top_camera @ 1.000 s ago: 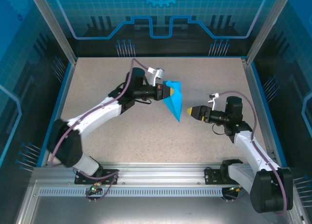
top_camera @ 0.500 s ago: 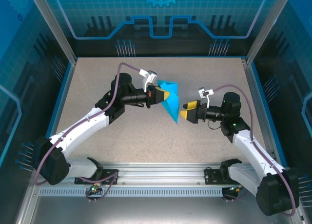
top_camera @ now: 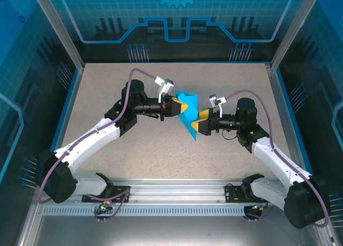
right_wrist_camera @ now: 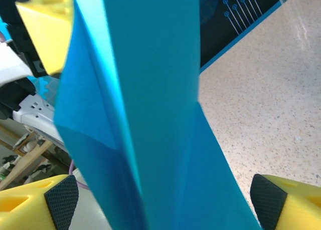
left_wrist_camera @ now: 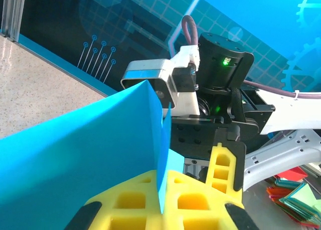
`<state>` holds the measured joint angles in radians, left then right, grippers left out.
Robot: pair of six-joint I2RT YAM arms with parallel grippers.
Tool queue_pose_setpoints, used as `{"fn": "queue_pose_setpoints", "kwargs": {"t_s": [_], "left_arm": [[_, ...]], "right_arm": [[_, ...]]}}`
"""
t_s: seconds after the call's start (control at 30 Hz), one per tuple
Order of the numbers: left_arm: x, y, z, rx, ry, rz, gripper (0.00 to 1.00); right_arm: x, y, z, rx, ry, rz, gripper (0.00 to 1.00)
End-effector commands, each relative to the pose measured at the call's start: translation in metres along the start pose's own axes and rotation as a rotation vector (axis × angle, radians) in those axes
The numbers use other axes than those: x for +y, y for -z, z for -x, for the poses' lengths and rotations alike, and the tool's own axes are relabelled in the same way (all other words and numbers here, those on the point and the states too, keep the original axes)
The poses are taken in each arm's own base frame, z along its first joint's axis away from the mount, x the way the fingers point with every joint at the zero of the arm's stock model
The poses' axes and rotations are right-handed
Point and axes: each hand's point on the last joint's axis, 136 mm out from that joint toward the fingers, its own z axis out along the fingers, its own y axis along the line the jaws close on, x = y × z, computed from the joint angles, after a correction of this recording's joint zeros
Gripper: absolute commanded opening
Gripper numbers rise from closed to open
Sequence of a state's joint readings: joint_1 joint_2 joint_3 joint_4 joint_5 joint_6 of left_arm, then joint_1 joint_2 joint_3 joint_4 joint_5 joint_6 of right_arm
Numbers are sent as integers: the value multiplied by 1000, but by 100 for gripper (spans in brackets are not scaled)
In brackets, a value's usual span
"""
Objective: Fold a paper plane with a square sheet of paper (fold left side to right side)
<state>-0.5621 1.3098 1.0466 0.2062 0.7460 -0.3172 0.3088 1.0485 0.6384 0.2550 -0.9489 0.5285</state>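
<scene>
As left gripper clamps paper from 9 o'clock, mid-air over table centre, right gripper stands wide apart astride paper's tip at 5 o'clock. Paper likely light, thin, floppy, crumples easily; best pinch gently on folded spine.

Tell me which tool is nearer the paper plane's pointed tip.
Right. The right tool stands open around the paper plane close to its tip; the left tool is shut on the wide end, farther off.
</scene>
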Motion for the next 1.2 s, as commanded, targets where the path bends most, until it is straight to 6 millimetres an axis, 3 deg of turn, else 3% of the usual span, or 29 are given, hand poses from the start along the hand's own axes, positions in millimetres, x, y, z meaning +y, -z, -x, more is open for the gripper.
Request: {"fn": "queue_pose_setpoints", "kwargs": {"t_s": [0.0, 0.17, 0.37, 0.57, 0.73, 0.97, 1.1, 1.17], "left_arm": [[-18, 1, 16, -22, -77, -55, 0], [-18, 2, 16, -16, -81, -47, 0], [-16, -2, 17, -10, -73, -50, 0], [-16, -6, 16, -3, -69, -62, 1], [-11, -9, 15, 2, -58, -59, 1], [-2, -13, 10, 14, -44, -41, 2], [5, -15, 7, 20, -38, -19, 8], [8, -15, 6, 21, -34, 2, 16]], "right_arm": [[-4, 3, 3, 6, 30, -48, 96], [-14, 23, 2, -32, 1, -75, 99], [5, 12, -5, -1, 8, 13, 99], [3, 1, -9, 18, -35, 25, 99], [8, -5, -8, 30, -30, 42, 78], [10, -2, -8, 29, -9, 20, 38], [8, 1, -11, 31, -10, -6, 24], [5, 2, -12, 33, -13, -23, 19]]}}
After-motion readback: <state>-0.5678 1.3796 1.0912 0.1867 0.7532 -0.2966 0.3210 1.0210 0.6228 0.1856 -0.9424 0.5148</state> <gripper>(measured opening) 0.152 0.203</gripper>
